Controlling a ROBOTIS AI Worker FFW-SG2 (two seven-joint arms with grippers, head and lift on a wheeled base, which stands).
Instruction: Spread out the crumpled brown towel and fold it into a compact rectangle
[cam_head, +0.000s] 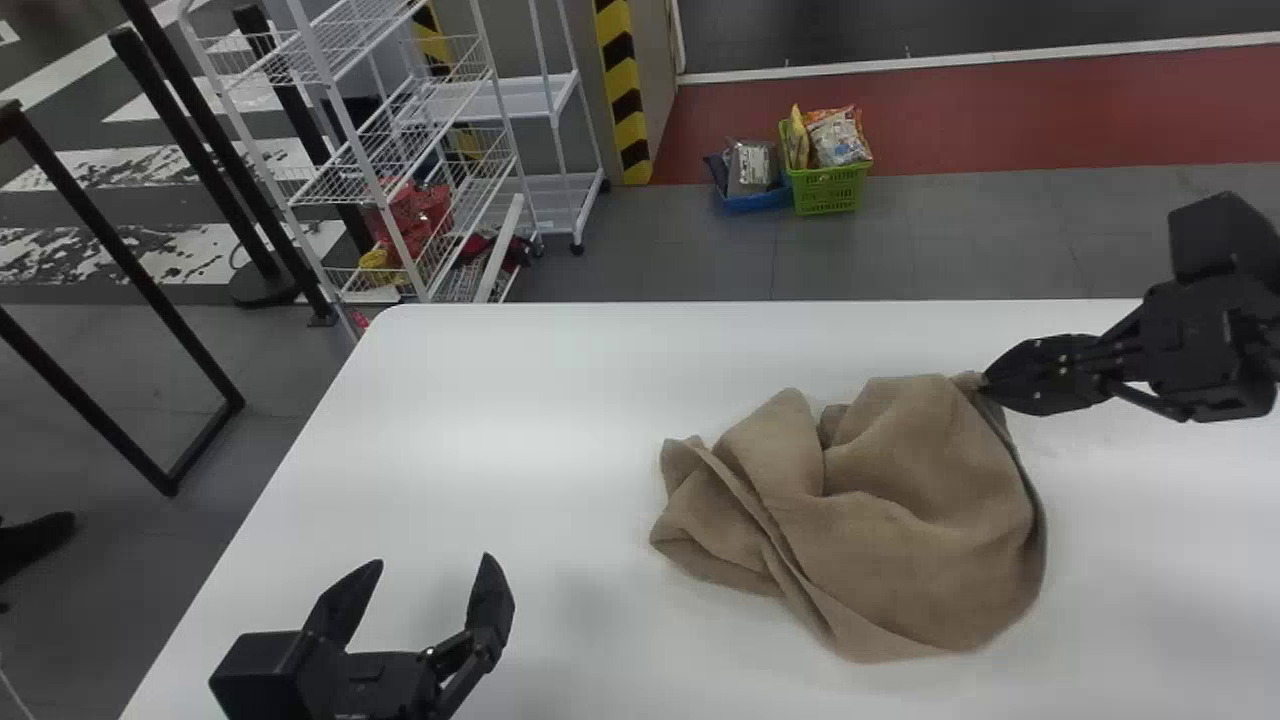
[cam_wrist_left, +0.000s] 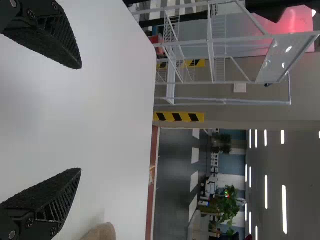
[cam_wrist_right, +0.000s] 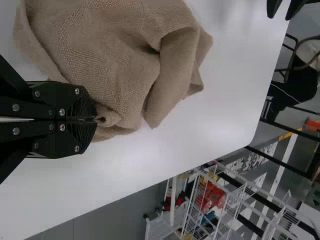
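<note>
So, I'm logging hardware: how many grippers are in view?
2: left gripper, open above the near left of the table; right gripper, shut on the far right of the towel.

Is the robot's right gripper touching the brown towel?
Touching. The right wrist view shows it: the right gripper has its jaws closed together, with a bunched bit of the brown towel pinched between their tips.
</note>
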